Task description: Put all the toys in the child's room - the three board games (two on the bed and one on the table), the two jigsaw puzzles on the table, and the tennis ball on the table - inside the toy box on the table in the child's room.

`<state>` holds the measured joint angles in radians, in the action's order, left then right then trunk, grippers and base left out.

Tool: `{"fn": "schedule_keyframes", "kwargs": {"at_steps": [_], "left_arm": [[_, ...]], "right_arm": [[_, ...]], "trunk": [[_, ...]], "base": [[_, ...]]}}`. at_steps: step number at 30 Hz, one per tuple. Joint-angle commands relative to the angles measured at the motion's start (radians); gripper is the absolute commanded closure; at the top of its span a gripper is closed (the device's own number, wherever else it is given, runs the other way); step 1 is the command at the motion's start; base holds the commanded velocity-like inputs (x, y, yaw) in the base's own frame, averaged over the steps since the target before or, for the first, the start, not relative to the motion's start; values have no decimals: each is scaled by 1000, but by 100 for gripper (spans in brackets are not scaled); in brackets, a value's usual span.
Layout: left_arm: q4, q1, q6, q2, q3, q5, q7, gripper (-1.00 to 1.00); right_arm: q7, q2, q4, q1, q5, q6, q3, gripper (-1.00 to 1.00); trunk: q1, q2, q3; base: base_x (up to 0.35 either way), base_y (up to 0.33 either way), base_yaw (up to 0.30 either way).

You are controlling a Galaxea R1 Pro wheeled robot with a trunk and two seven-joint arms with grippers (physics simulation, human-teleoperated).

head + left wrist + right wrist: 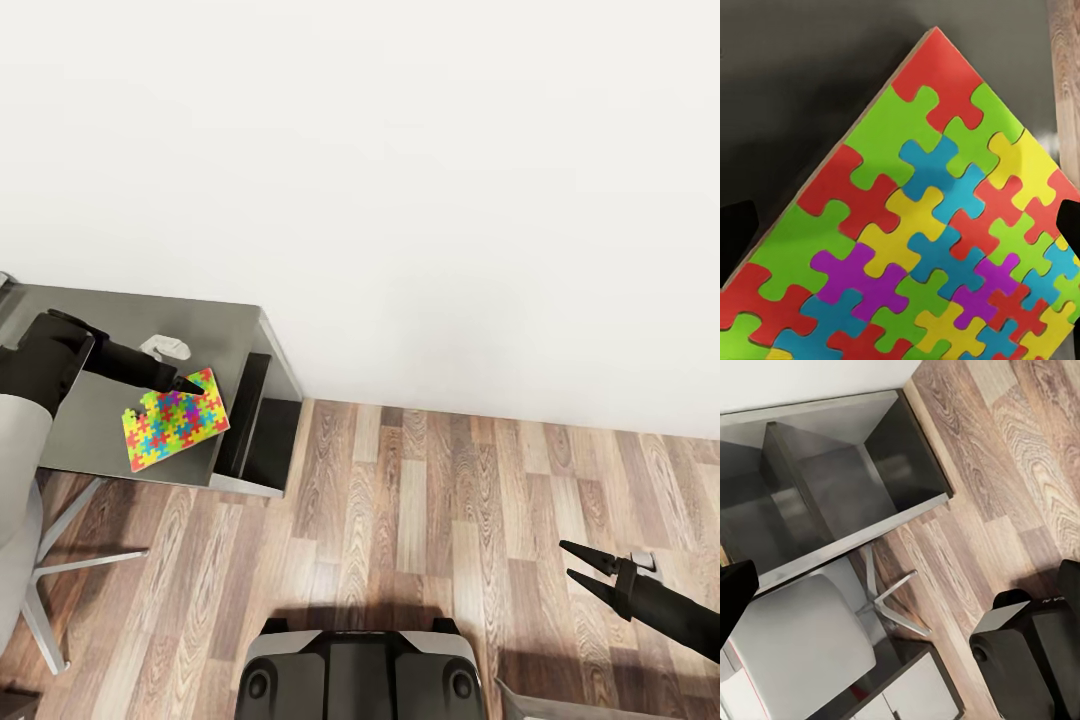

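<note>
Left end effector point(190, 385) at left of frame, open above puzzle point(175, 425); puzzle flat, resting on the surface point(120, 320).

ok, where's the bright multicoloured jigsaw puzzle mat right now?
Head view, left side: multicoloured jigsaw puzzle mat lies tilted at the left gripper tip, on the dark grey side unit.
</note>
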<state>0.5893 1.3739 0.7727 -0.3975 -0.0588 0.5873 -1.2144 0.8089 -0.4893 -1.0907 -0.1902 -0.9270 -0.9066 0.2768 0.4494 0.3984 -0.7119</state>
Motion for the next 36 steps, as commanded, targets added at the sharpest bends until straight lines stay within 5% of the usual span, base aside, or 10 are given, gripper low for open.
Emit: {"fn": "schedule_keyframes", "kwargs": {"at_steps": [1, 14, 22, 36], "left_arm": [[1, 1, 8, -1, -3, 5, -7, -100], [1, 1, 8, -1, -1, 5, -8, -100], [1, 1, 7, -2, 41, 5, -8, -100], [1, 1, 7, -4, 51, 6, -19, -100]], "right_arm": [[3, 0, 0, 0, 0, -5, 1, -100], [3, 0, 0, -1, 0, -5, 1, -100], [3, 0, 0, -1, 0, -5, 1, -100], [3, 0, 0, -1, 0, -5, 1, -100]], "trunk": [[1, 2, -1], [1, 2, 6], [1, 2, 6], [1, 2, 6]], "base": [[0, 0, -49], [-47, 10, -162], [-23, 16, -20], [-52, 50, -1]]}}
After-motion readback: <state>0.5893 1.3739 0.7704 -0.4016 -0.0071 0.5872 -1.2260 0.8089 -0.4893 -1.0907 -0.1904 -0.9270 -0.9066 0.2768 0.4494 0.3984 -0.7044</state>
